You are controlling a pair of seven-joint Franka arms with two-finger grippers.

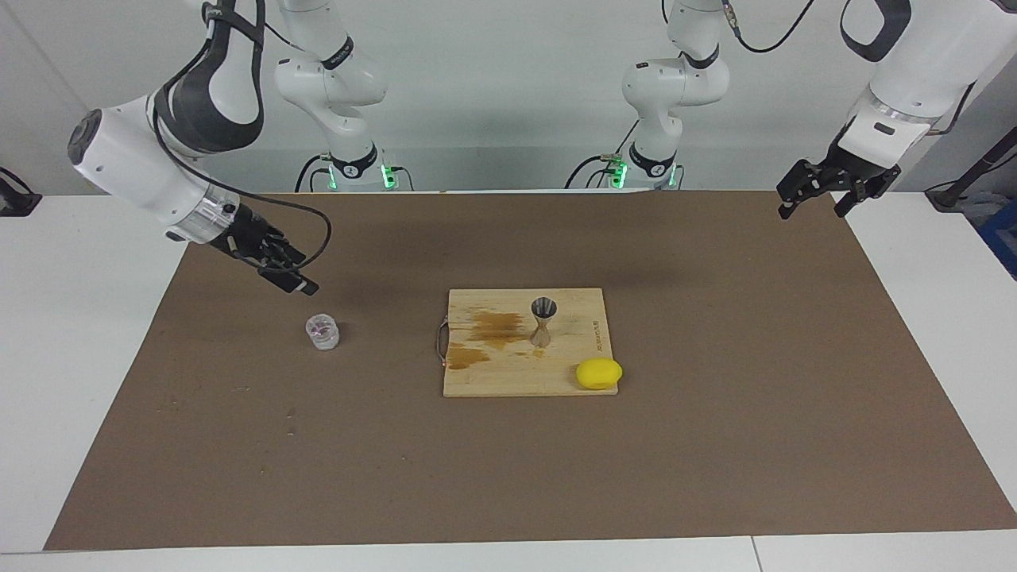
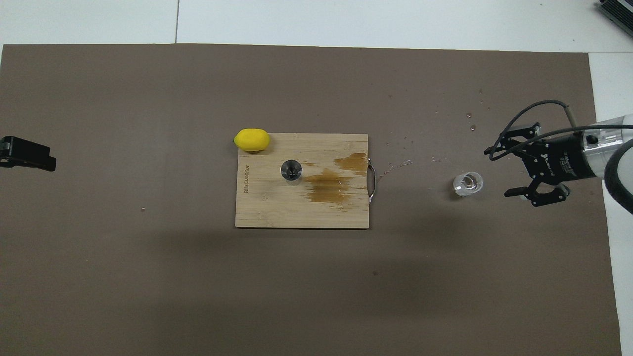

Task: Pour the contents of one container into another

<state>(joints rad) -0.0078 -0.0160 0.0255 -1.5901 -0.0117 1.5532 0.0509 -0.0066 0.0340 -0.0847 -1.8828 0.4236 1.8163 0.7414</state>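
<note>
The small clear glass cup (image 1: 322, 332) stands upright on the brown mat toward the right arm's end of the table; it also shows in the overhead view (image 2: 467, 183). The silvery hourglass jigger (image 1: 543, 322) stands upright on the wooden cutting board (image 1: 508, 381), and both show in the overhead view, jigger (image 2: 291, 170) and board (image 2: 277, 212). My right gripper (image 1: 295, 274) is open and empty, tilted down, raised well above the cup's height and off to its side, not touching it; it also shows in the overhead view (image 2: 502, 170). My left gripper (image 1: 814, 208) is open and empty, raised over the mat's edge at the left arm's end, waiting.
A yellow lemon (image 1: 598, 373) lies at the board's corner, farther from the robots than the jigger. Dark wet stains (image 2: 326, 185) mark the board beside the jigger. A metal handle (image 2: 372, 183) sits on the board's edge facing the cup. Small droplets dot the mat near the cup.
</note>
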